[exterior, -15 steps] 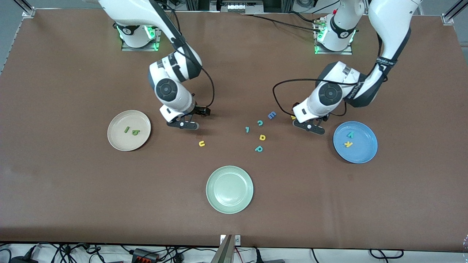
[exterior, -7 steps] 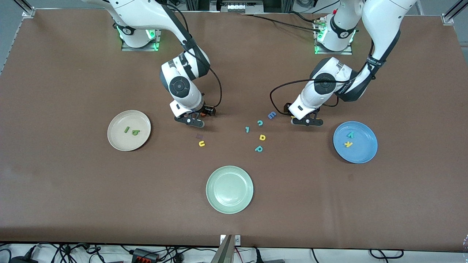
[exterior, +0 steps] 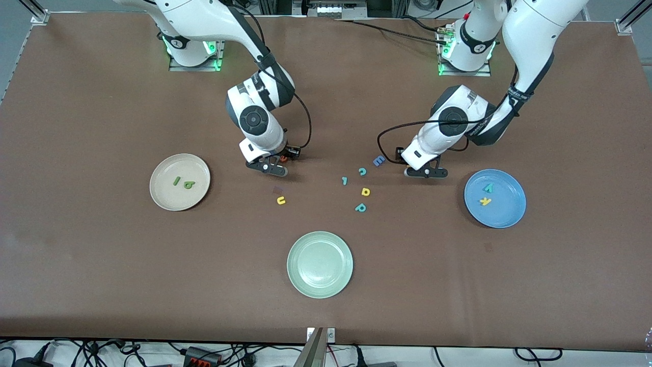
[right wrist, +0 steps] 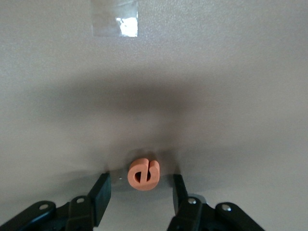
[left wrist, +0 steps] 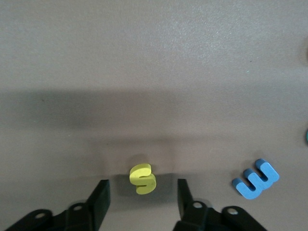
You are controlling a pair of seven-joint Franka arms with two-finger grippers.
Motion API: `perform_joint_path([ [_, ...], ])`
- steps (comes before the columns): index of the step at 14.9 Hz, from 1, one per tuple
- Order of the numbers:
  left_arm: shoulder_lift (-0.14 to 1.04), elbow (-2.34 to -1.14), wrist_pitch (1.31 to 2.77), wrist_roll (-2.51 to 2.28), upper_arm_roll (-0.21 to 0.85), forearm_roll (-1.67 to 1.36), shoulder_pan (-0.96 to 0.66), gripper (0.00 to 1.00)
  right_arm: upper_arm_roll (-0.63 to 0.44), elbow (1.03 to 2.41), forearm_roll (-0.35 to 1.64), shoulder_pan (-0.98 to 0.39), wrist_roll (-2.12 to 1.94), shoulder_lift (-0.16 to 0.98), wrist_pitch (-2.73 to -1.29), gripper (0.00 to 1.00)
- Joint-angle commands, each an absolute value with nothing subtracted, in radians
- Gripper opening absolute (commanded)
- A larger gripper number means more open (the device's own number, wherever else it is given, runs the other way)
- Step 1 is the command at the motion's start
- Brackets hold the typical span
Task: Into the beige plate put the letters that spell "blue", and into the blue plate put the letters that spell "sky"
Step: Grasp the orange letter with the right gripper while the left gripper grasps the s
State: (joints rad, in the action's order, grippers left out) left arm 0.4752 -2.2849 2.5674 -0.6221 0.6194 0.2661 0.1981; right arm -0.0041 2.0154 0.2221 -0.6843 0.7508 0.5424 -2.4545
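The beige plate (exterior: pixel 165 196) holds the green "l" (exterior: pixel 176 181) and green "b" (exterior: pixel 189 185). On the blue plate (exterior: pixel 504 214) lie the teal "y" (exterior: pixel 487 187) and yellow "k" (exterior: pixel 485 201). The yellow "u" (exterior: pixel 280 200) rests on the table. My right gripper (exterior: pixel 267 165) (right wrist: pixel 139 192) is low over the orange "e" (right wrist: pixel 143 174), open, with a gap on each side of the letter. My left gripper (exterior: pixel 425 171) (left wrist: pixel 143 192) straddles the yellow "s" (left wrist: pixel 143 179) the same way, open and not touching it. The "s" is hidden in the front view.
A blue "m" (exterior: pixel 378 161) (left wrist: pixel 256 179) lies beside the left gripper. Teal "c" (exterior: pixel 362 171), a teal hooked piece (exterior: pixel 345 180), yellow "a" (exterior: pixel 365 191) and teal "p" (exterior: pixel 360 207) sit mid-table. A pale green plate (exterior: pixel 320 264) is nearest the front camera.
Both grippers have come down toward the table over their letters, each shifting toward the table's middle. Both pairs of fingers have narrowed but still leave gaps.
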Motion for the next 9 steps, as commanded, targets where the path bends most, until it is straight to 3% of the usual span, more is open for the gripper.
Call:
perform_joint_path([
  [1,0.492,-2.284,2.594,-0.637,0.618,0.275,0.201,0.55,-0.014,2.019,0.233,-0.699,0.762,0.546,-2.46,0.5],
  [5,0.497,-2.283,2.594,-0.637,0.597,0.276,0.198,0.32,-0.015,2.016,0.233,-0.692,0.761,0.546,-2.459,0.22],
  [6,0.5,-2.281,2.594,-0.637,0.591,0.284,0.198,0.29,-0.015,2.013,0.233,-0.683,0.761,0.543,-2.459,0.2],
  [9,0.5,-2.273,2.592,-0.637,0.591,0.33,0.204,0.08,-0.023,2.002,0.233,-0.683,0.759,0.525,-2.457,0.18],
])
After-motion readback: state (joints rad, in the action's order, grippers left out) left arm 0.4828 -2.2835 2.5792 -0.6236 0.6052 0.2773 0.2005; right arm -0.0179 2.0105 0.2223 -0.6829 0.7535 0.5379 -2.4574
